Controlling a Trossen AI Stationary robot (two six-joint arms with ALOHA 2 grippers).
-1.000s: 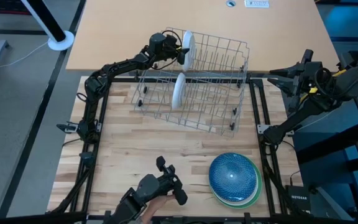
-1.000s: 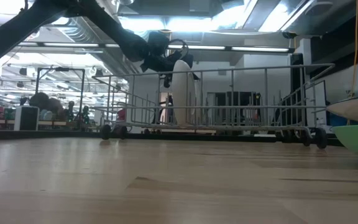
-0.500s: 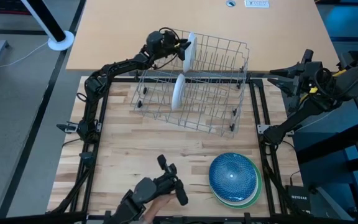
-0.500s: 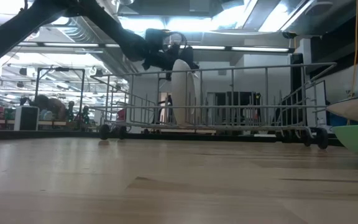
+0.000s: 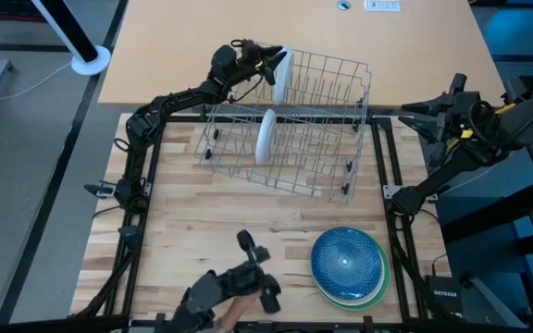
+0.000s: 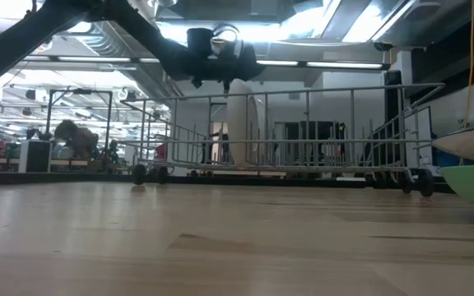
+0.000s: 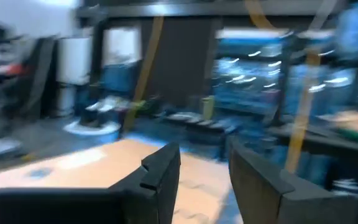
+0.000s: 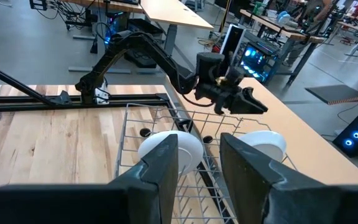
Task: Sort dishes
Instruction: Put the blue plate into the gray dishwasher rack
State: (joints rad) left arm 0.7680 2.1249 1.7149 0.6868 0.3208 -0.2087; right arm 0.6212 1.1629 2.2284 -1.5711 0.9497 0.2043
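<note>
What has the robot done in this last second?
The left pincer, already open by the white plate standing at the rack's far corner, rose up and back off it. That plate, the second plate, the rack, the stacked dishes and the right pincer stayed put.

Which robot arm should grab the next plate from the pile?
Probably the right. Its open end effector waits at the table's right edge, the same side as the plate stack. The left end effector is over the rack's far corner, beside a white plate.
</note>
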